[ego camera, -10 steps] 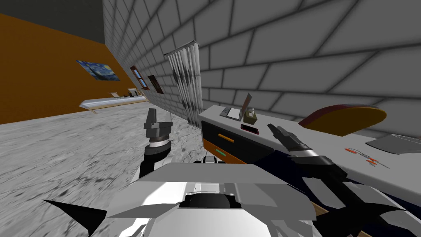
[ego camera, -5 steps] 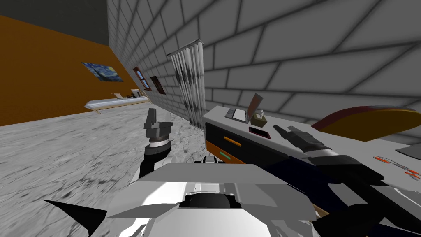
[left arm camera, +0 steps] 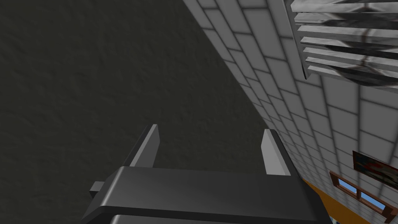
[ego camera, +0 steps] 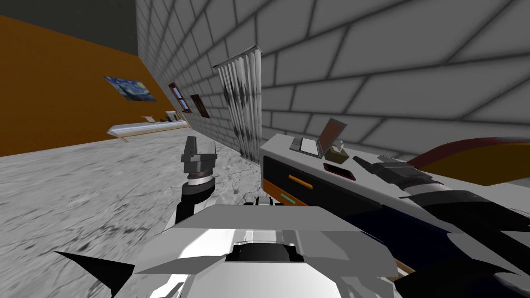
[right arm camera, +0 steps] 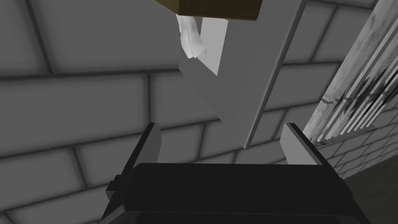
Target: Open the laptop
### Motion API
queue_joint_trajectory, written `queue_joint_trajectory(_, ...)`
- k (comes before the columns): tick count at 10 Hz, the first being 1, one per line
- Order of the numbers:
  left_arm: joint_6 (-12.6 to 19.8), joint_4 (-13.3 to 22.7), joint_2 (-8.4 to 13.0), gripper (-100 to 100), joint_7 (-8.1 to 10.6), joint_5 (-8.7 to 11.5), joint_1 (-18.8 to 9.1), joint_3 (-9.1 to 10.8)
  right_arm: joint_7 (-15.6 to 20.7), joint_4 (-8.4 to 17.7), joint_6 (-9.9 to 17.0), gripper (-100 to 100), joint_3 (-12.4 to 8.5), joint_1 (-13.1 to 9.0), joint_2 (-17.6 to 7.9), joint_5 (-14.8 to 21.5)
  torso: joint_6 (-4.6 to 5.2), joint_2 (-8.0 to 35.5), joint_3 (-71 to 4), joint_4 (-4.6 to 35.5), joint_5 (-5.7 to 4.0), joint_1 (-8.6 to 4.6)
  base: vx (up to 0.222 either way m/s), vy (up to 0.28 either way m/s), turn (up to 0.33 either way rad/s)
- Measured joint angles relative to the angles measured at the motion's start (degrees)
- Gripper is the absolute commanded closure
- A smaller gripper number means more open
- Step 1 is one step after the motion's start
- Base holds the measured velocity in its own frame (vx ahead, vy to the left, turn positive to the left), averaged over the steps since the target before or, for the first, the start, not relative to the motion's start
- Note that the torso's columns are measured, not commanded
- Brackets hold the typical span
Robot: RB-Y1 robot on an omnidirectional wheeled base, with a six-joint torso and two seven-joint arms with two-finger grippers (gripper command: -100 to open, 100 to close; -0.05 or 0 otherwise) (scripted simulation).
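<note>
The laptop point(ego camera: 314, 143) sits at the far end of a grey desk top point(ego camera: 372, 181), its lid point(ego camera: 332, 132) tilted partly up. My right gripper point(ego camera: 361, 163) hovers over the desk a short way from it, near an olive tissue box point(ego camera: 339, 152) and a red-edged phone point(ego camera: 339, 170). In the right wrist view the gripper point(right arm camera: 221, 128) is open, and the grey laptop lid point(right arm camera: 248, 77) stands beyond its fingers, apart from them, with the tissue box point(right arm camera: 217, 7) close by. My left gripper point(ego camera: 201, 146) is raised over the floor, away from the desk, open point(left arm camera: 210, 130) and empty.
The desk front point(ego camera: 310, 189) is dark with an orange and a green handle. A grey brick wall point(ego camera: 393, 77) runs behind it, with a curtain point(ego camera: 243, 103) beside the desk's end. A rounded orange object stands on the desk at the right. Open grey floor point(ego camera: 93, 191) spreads to the left.
The whole head view has shifted, so I have moved: the desk and laptop now lie further right. My right arm has moved right and lies flatter over the desk. The left arm is unchanged.
</note>
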Motion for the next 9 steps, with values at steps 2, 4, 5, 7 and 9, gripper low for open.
queue_joint_trajectory(2,0.0,0.0,0.0,0,0.0,0.0,0.0,0.0,0.87,1.57,2.65,-100,-2.88,1.71,-4.06,1.79,0.0,-0.13,-0.09,-0.04,0.06,0.19,0.095,0.131,0.029)
queue_joint_trajectory(4,0.0,0.0,-0.01,0,0.0,0.0,0.0,-0.01,1.97,3.12,4.23,-100,-6.19,4.05,-6.88,3.62,0.0,-0.05,-0.04,-0.02,0.06,0.18,0.092,0.149,0.023)
queue_joint_trajectory(5,0.0,0.0,-0.01,0,0.0,0.0,0.0,-0.01,2.35,3.87,5.38,-100,-7.64,4.93,-8.63,4.41,0.0,-0.03,-0.02,-0.01,0.03,0.1,0.08,0.113,0.023)
queue_joint_trajectory(7,0.0,0.0,0.0,0,0.0,0.0,0.0,0.0,2.86,5.15,6.62,-100,-9.98,6.36,-11.31,5.42,0.02,0.13,0.08,0.04,-0.05,-0.16,0.035,0.059,0.008)
queue_joint_trajectory(9,0.0,0.0,0.0,0,0.0,0.0,0.0,0.0,3.19,5.87,8.06,-100,-12.11,7.84,-13.79,6.4,0.0,0.0,0.01,0.0,0.01,0.08,0.052,0.079,0.018)
